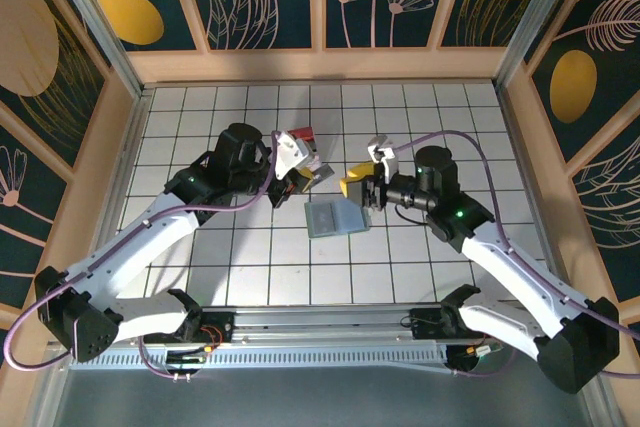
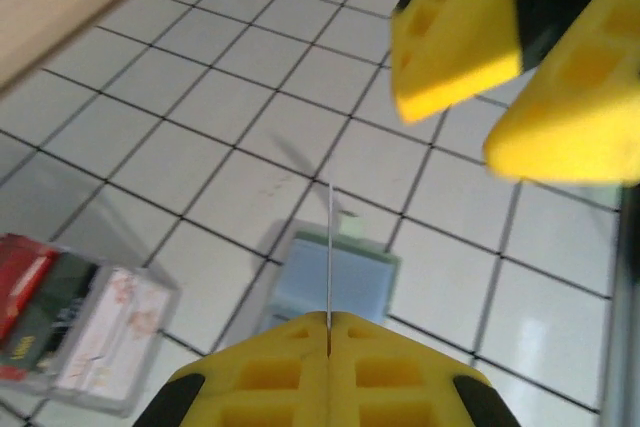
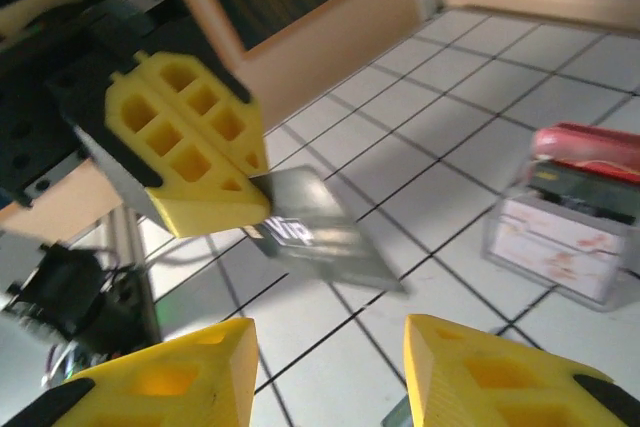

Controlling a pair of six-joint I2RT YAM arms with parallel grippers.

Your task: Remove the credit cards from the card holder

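The card holder [image 1: 333, 217] lies flat on the bench [image 1: 250, 257], nearer the arm bases than either gripper, and nothing pins it down. I cannot tell whether any cards are left inside it.

Above it and a little to its left, the left gripper [image 2: 328, 319] is closed tight on a thin grey card [image 3: 320, 232]. It pinches the card by one end, so most of the card sticks out free over the holder. The right gripper [image 3: 330, 332] hangs just to the holder's right with its fingers spread wide and nothing between them, facing the card.

The main risk, as I judge it, is the narrow hold. A slick card gripped at one end could pivot or slip if the arm swings fast, and it would then drop back onto the holder. The two grippers are also close. If the right one moves in off line, a finger could strike the card's face or the left gripper and knock the card loose. A low pass could nudge the light holder.

Beyond the holder and to its left stands a red-topped clear box [image 3: 575, 217], which a wide swing of the left arm might clip.
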